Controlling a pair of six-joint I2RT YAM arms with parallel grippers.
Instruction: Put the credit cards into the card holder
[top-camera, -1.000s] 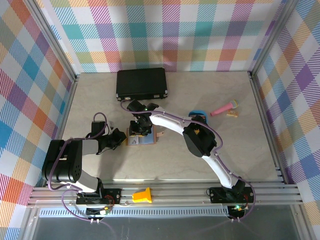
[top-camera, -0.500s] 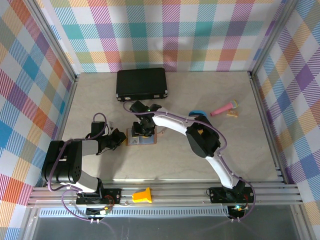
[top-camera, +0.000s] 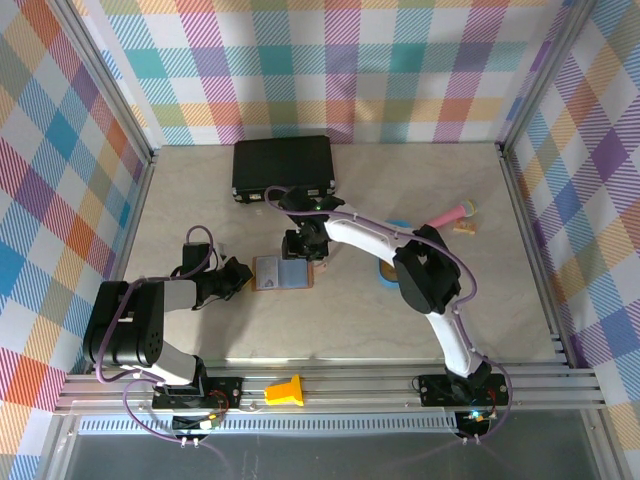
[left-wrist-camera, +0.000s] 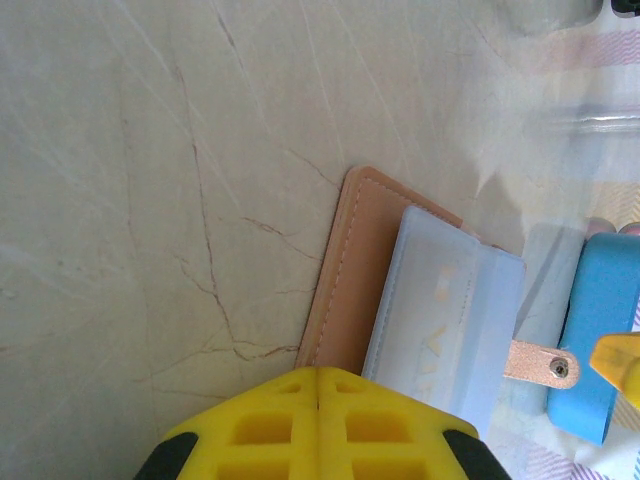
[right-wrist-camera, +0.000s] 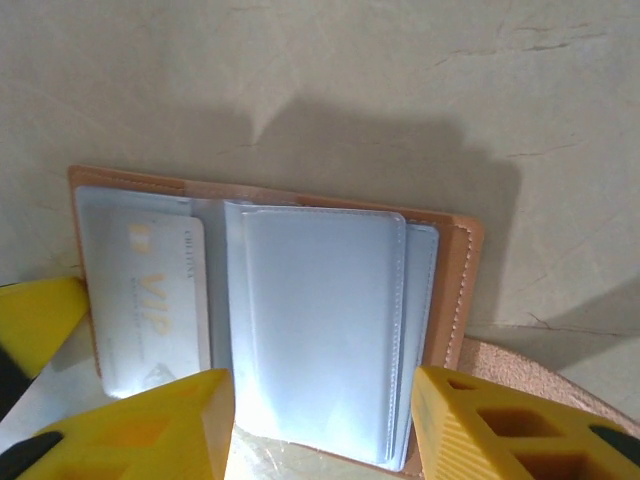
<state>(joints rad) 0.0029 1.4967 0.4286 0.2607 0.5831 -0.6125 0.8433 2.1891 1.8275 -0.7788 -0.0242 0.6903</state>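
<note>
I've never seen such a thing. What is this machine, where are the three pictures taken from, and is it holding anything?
These are two robot arms bolted to a table at its near edge, each ending in a two-finger gripper with yellow fingers. The wide picture looks down from above; the two close-ups come from a camera on each wrist. On the table lie an open card holder, a black case, a blue tray and a pink toy. The left gripper is shut beside the holder's edge, with nothing visibly in it. The right gripper hangs open over the holder, empty. A grey card marked VIP sits in one pocket.
</note>
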